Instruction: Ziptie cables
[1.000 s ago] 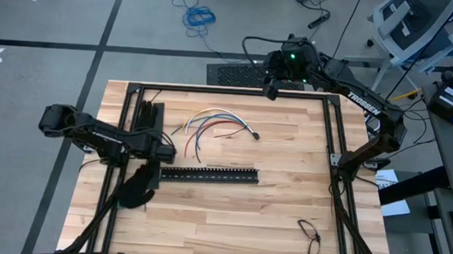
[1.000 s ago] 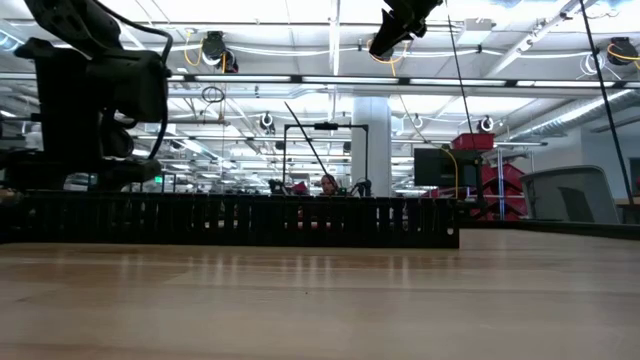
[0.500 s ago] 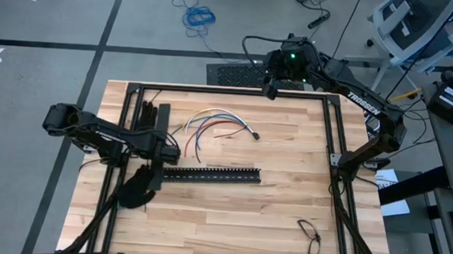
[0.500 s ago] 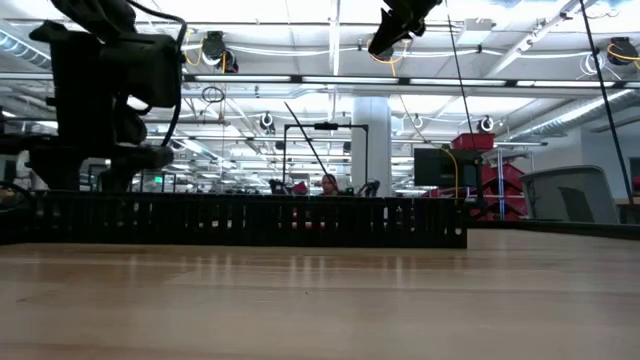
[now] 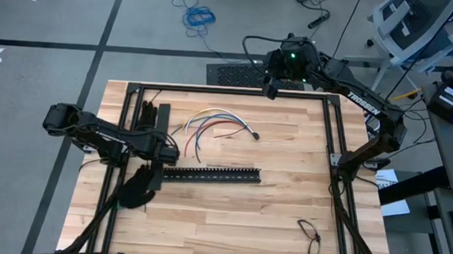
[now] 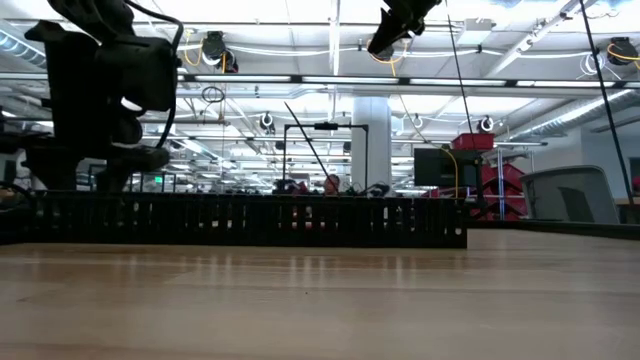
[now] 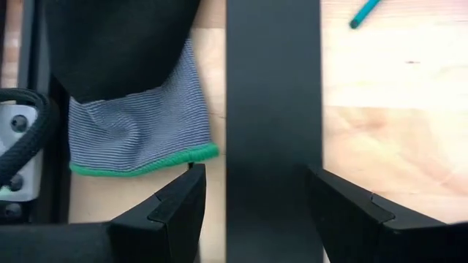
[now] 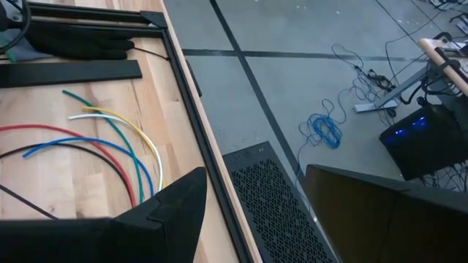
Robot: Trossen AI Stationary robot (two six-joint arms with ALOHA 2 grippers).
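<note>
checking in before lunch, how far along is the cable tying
Nothing looks tied yet: the cables lie fanned out loose on the table. The left pincer straddles a plain black bar, its fingers either side, beside a glove. The right pincer waits raised at the far edge. Bundling and tying are left.

Grey-striped, green-edged glove cuff (image 7: 139, 131)

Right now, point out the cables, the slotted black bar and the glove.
cables (image 5: 215, 125), high view, middle of the fanned bundle.
slotted black bar (image 5: 216, 174), high view, mid-length.
glove (image 7: 139, 139), left wrist view, striped cuff.
</note>
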